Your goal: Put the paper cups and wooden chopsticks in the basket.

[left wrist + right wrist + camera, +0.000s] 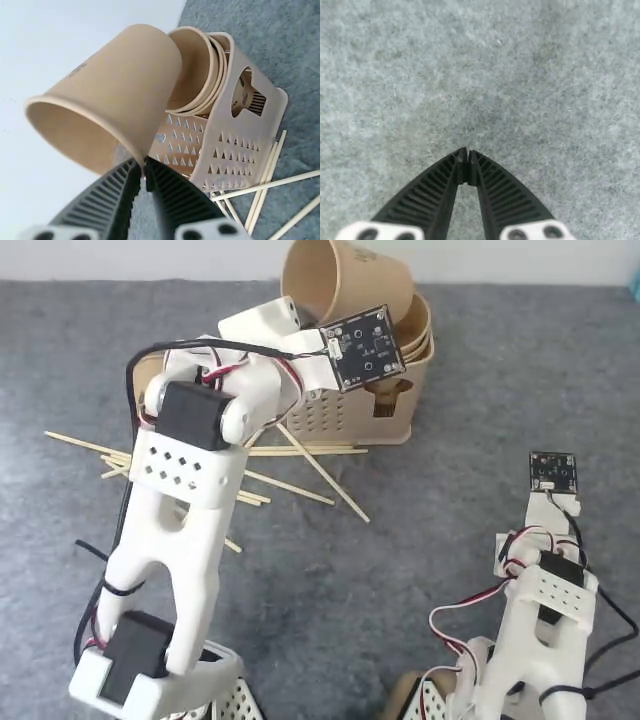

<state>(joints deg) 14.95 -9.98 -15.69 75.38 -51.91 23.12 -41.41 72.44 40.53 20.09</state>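
text: none legible | paper cup (pixel 115 85): faint dark print on its side, too blurred to read | circuit board (pixel 362 345): small pale markings, too small to read

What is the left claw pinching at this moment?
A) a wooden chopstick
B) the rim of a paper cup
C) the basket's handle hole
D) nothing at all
B: the left gripper is shut on the rim of a tilted paper cup, close to the basket, while the chopsticks lie loose outside it.
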